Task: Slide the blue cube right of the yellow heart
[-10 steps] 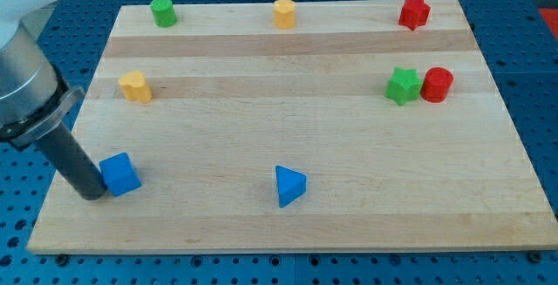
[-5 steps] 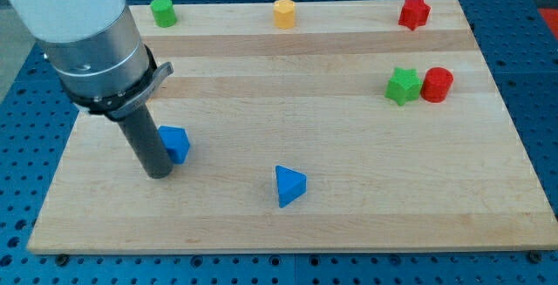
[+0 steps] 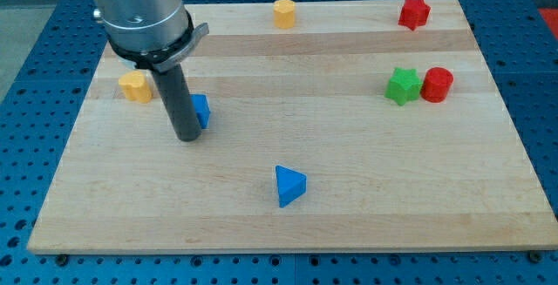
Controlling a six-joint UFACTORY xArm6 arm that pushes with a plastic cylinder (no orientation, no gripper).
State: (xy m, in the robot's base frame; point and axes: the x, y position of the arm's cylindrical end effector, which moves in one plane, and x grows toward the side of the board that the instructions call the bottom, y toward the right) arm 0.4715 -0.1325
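The blue cube (image 3: 200, 110) sits on the wooden board (image 3: 349, 198) at the left, mostly hidden behind my rod. My tip (image 3: 188, 136) touches the cube on its lower left side. The yellow heart (image 3: 134, 85) lies to the left of the rod, a short way up and left of the cube. Rod and arm housing cover the board's upper left corner.
A blue triangle (image 3: 289, 186) lies at the bottom centre. An orange hexagon (image 3: 284, 12) is at the top centre. A red star (image 3: 414, 12) is at the top right. A green star (image 3: 402, 85) and a red cylinder (image 3: 436, 84) stand together at the right.
My tip has pushed the blue cube up and to the right, from the board's lower left to beside the yellow heart. The arm now hides the green cylinder at the top left.
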